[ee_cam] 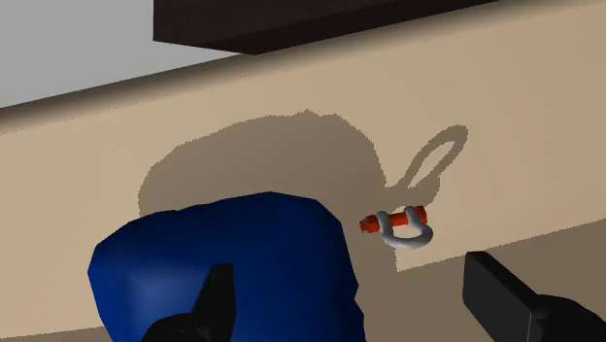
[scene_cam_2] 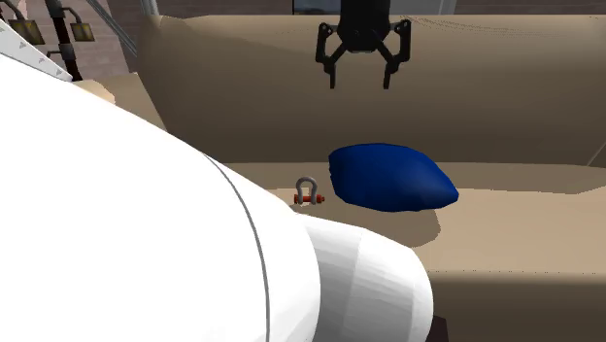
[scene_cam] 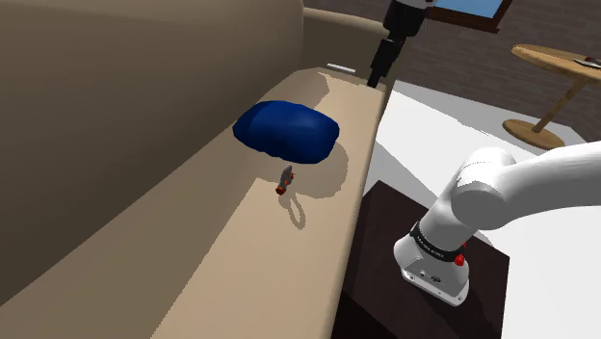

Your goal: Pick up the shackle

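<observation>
Presently listed: 1 shackle [ee_cam: 403,229], grey bow with red pin, resting on the beige sofa seat [scene_cam: 241,250] just beside a blue cushion [scene_cam: 287,130]. Likely stiff, dense, slick; grip across the bow. End effector [scene_cam_2: 359,85] wide open, empty, well above.

beige sofa [scene_cam: 125,125], round wooden table [scene_cam: 551,58]

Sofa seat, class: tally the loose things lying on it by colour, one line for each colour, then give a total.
Blue: 1, the cushion
Grey with a red pin: 1, the shackle
Total: 2
</observation>
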You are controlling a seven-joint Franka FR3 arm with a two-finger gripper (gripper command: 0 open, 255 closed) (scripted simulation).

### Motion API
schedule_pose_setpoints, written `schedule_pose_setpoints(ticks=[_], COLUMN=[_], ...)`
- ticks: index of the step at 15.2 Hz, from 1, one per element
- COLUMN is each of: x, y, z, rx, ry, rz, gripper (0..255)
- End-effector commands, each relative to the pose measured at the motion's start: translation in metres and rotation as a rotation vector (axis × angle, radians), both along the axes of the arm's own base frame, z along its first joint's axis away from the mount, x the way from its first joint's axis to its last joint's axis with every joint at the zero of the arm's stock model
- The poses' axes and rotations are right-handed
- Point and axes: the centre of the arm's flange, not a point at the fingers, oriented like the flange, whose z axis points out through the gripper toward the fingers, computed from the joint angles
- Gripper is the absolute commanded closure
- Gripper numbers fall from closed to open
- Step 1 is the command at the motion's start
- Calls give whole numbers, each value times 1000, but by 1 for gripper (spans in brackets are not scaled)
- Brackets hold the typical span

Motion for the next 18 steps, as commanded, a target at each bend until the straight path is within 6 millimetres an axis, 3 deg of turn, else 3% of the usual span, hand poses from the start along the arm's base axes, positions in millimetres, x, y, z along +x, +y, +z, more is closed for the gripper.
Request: schedule_pose_setpoints(ticks=[1,9,18], x=[0,32,89], y=[0,69,126], z=[0,-84,-182], rx=[0,-58,-123], ry=[0,-17,-36], rz=[0,-278,-591], gripper=[0,0,0])
